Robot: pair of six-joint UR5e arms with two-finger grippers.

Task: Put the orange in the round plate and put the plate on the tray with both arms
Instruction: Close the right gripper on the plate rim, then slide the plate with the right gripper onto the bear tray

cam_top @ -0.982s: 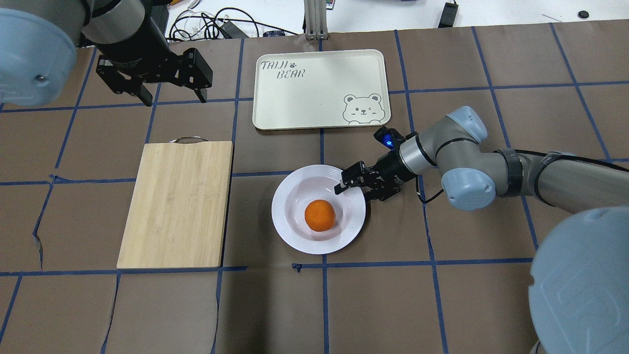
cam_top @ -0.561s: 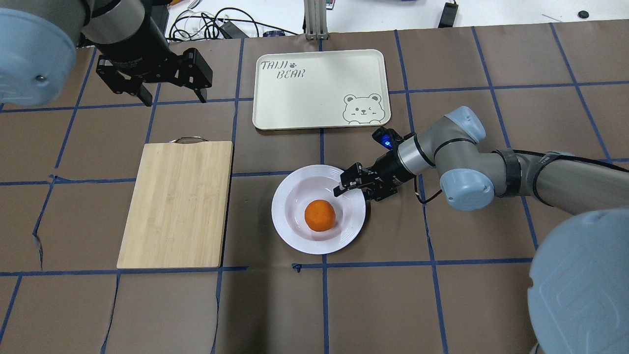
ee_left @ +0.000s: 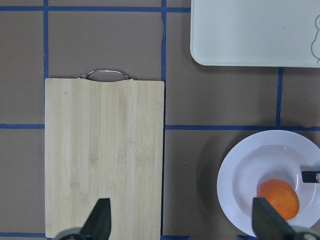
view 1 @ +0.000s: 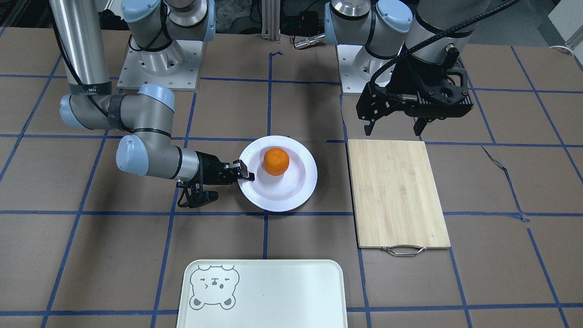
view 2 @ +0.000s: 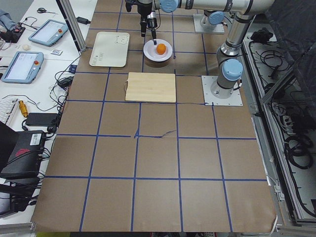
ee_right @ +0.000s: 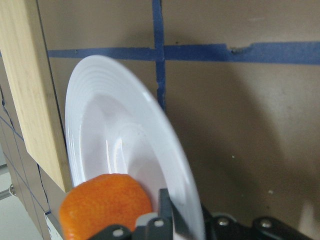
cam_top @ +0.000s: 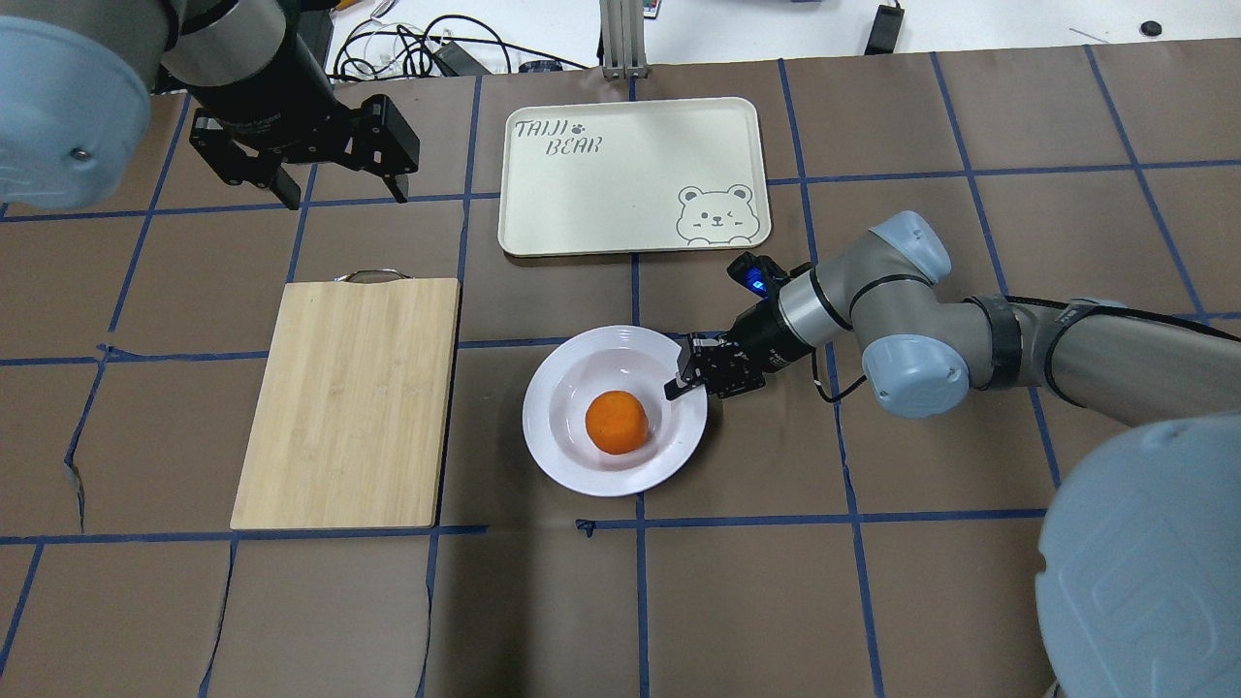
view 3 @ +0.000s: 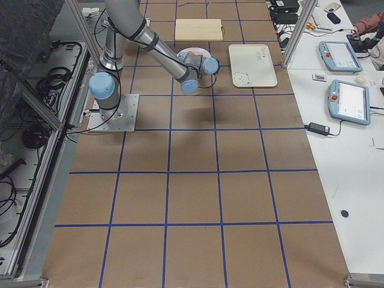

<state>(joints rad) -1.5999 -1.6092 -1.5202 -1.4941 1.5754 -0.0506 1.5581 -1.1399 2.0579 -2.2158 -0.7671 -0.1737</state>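
The orange (cam_top: 617, 423) (view 1: 276, 161) lies in the sunken centre of the white round plate (cam_top: 545, 431) (view 1: 291, 199), on the table in front of the cream tray (cam_top: 630, 174) (view 1: 273, 291). My right gripper (cam_top: 686, 380) (view 1: 245, 175) lies low and sideways, shut on the plate's right rim. In the right wrist view the rim (ee_right: 90, 130) runs between the jaws with the orange (ee_right: 105, 205) close beside it. My left gripper (cam_top: 315, 179) (view 1: 394, 130) hangs open and holds nothing, high above the table beyond the cutting board. In its wrist view one fingertip overlaps the board and the other the plate's edge, and the plate (ee_left: 231, 186) shows at lower right.
A bamboo cutting board (cam_top: 349, 402) (view 1: 396, 191) with a metal handle lies left of the plate. Cables and an aluminium post (cam_top: 620, 39) sit past the table's far edge. Brown paper with blue tape lines covers the table.
My right gripper has pushed leftward and closed on the plate's rim. The plate with the orange has shifted a little to the left. The left arm has stayed put.
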